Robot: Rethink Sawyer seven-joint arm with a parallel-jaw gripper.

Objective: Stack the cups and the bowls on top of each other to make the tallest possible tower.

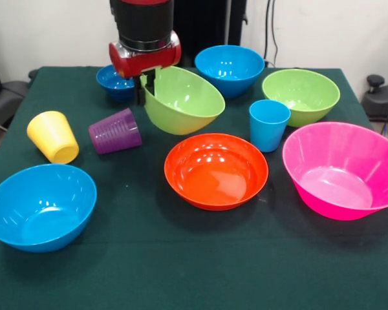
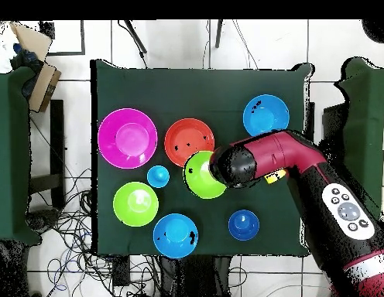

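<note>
**Lime bowl gripped by its rim, tilted above the counter**

Nearest the front edge of the counter (image 1: 181, 271) sit a light blue bowl (image 1: 40, 205) toward the left corner, the orange bowl (image 1: 216, 170) at centre and the large pink bowl (image 1: 341, 169) at right. Behind them the yellow cup (image 1: 52, 136) and purple cup (image 1: 115, 131) lie tipped on their sides; the blue cup (image 1: 269, 124) stands upright. The tool (image 1: 147, 87) pinches the rim of a lime green bowl (image 1: 181, 100), which hangs steeply tilted, apparently clear of the cloth. A one-sided rim grip may let the glossy plastic slip or swing; released at this angle, it could land askew on the orange bowl or knock the blue cup. Farthest back are the second lime bowl (image 1: 301, 96), another light blue bowl (image 1: 229, 69) and the small dark blue bowl (image 1: 114, 82).
</note>
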